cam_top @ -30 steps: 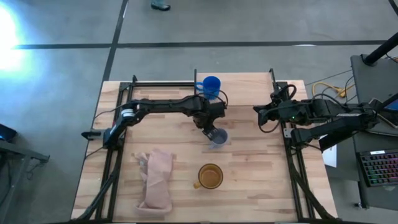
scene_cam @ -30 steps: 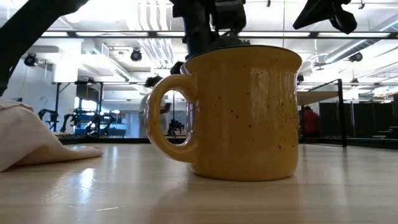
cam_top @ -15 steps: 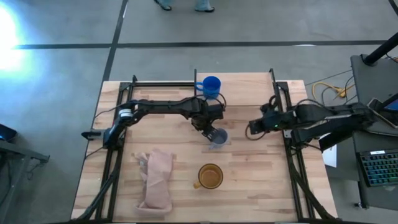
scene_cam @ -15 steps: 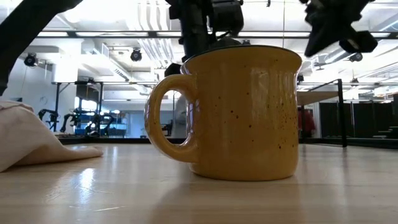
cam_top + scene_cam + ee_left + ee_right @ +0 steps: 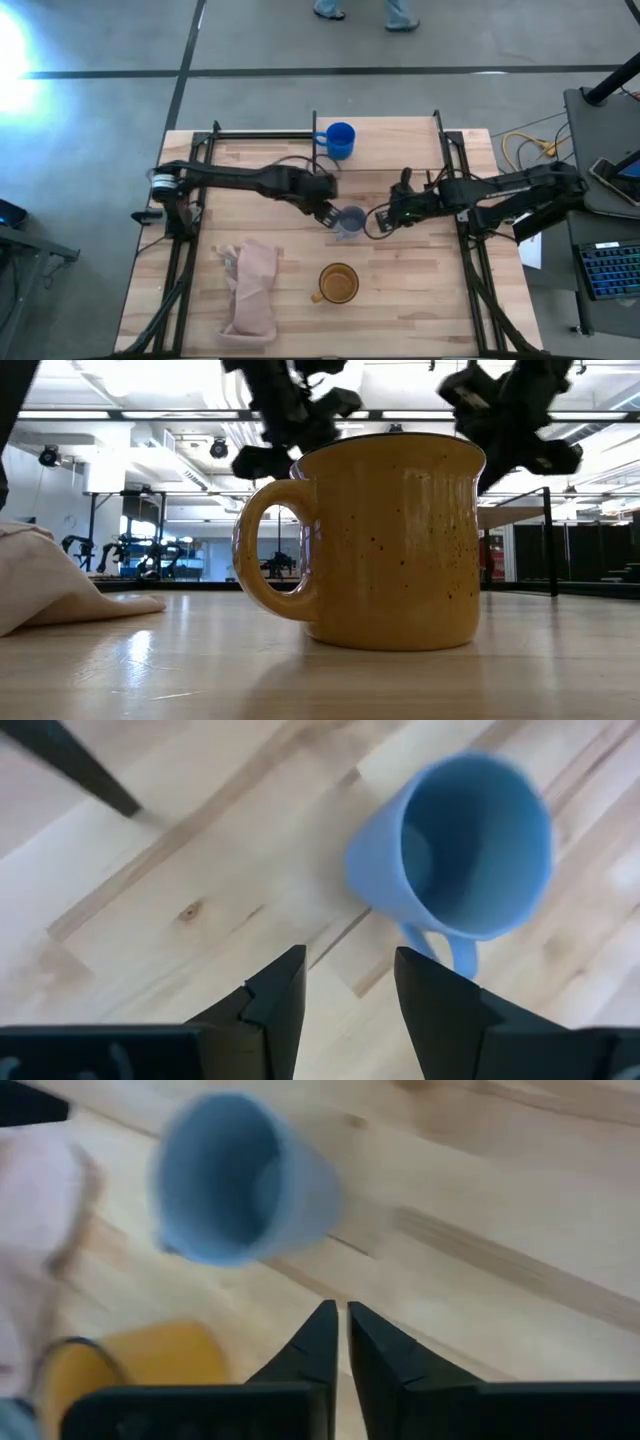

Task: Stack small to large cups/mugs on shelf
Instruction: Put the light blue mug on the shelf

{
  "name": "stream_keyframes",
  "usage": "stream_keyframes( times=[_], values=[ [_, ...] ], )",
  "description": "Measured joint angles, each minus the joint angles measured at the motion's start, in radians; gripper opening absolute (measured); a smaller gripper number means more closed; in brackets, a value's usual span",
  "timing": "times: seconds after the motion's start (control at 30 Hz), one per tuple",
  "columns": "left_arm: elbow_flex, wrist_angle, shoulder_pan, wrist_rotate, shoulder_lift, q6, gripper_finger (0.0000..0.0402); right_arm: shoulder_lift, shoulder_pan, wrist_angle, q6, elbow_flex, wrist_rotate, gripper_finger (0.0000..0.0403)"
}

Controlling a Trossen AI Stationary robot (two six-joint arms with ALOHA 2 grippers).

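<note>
The grey-blue mug [image 5: 349, 220] stands upright on its base at the table's middle, and no gripper touches it. My left gripper [image 5: 325, 212] is open just to its left; the left wrist view shows the mug [image 5: 460, 850] ahead of the open fingers [image 5: 348, 975]. My right gripper [image 5: 382, 218] is shut just to the mug's right [image 5: 240, 1180]. The small bright blue mug [image 5: 340, 140] stands at the left end of the shelf [image 5: 400, 140] at the far edge. The yellow-orange mug [image 5: 338, 284] stands upright near the front edge.
A pinkish-beige cloth [image 5: 252, 290] lies crumpled at the front left. The yellow-orange mug [image 5: 390, 540] fills the low view, with both grippers above and behind it. A person's legs [image 5: 365, 10] pass on the floor beyond the table.
My left gripper has moved only a little and is still beside the grey-blue mug. The mug stays upright where it was. My right gripper has moved from near the table's right edge toward the mug and has come lower.
</note>
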Motion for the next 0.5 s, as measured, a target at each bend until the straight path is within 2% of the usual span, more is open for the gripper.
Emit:
stream_keyframes(
  times=[0.13,0.33,0.5],
  values=[
    [-0.167,0.083,0.0,-0.024,-0.128,-0.059,0.014,0.026,-0.004,0.154,-0.007,0.001,-0.007,0.0056],
    [-0.363,0.154,0.0,-0.066,-0.282,-0.109,0.014,0.073,-0.034,0.153,0.014,0.004,-0.022,0.0115],
    [-0.461,0.176,0.0,-0.072,-0.346,-0.12,0.014,0.132,-0.035,0.167,0.067,0.005,-0.03,0.0139]
  ],
)
